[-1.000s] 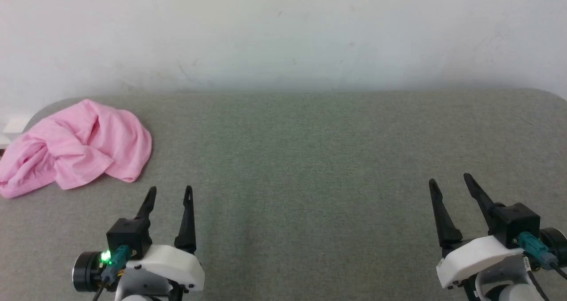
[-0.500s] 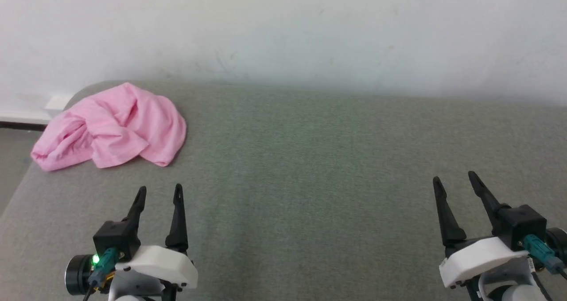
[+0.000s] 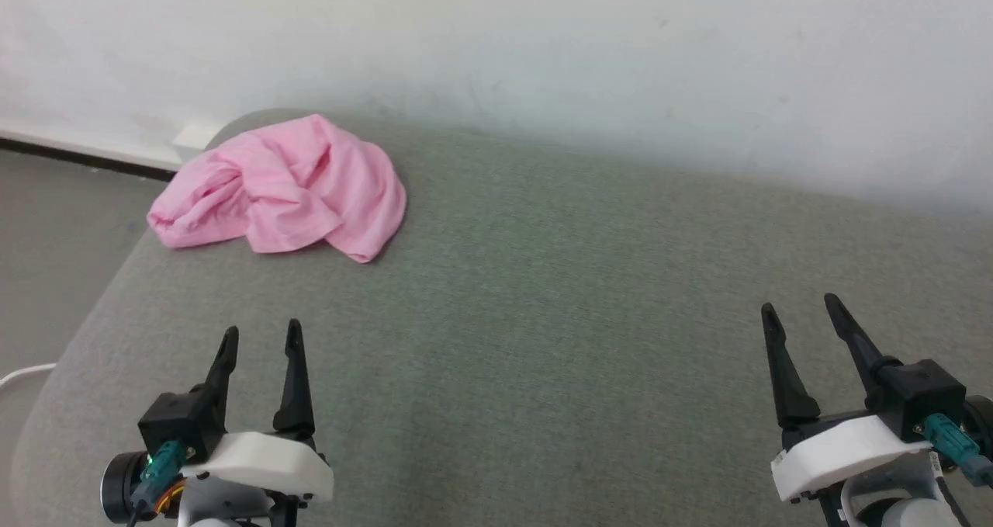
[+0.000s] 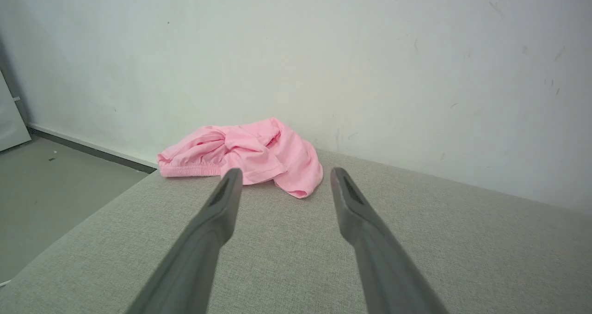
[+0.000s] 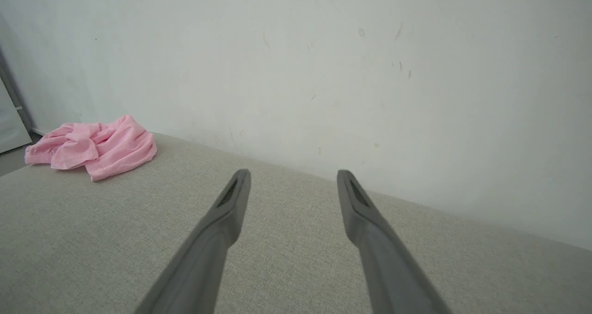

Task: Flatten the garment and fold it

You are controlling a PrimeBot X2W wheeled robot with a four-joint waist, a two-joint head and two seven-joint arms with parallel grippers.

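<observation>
While looking down from the head camera, finds the garment (image 3: 283,185) crumpled in a loose heap at the far left corner of the grey fabric surface (image 3: 543,317), close under the white wall (image 3: 496,38). Lies right beside the rounded left border, with the grey floor (image 3: 54,224) beyond. Looks light pink, soft and thin, with many deep folds crossing each other and one smooth rounded flap falling toward the near right. Shows, from the left wrist, a gathered elastic edge (image 4: 189,170) along the low left side of the heap, puckered in small ridges. Not flattened, not folded. Holds nothing in the left gripper (image 3: 261,327), with two long dark fingers spread apart, aimed toward the heap but well short of it, without touching. Holds nothing in the right gripper (image 3: 800,302) either, with fingers spread wide in the same way, over the right side of the surface, well apart from the garment.
</observation>
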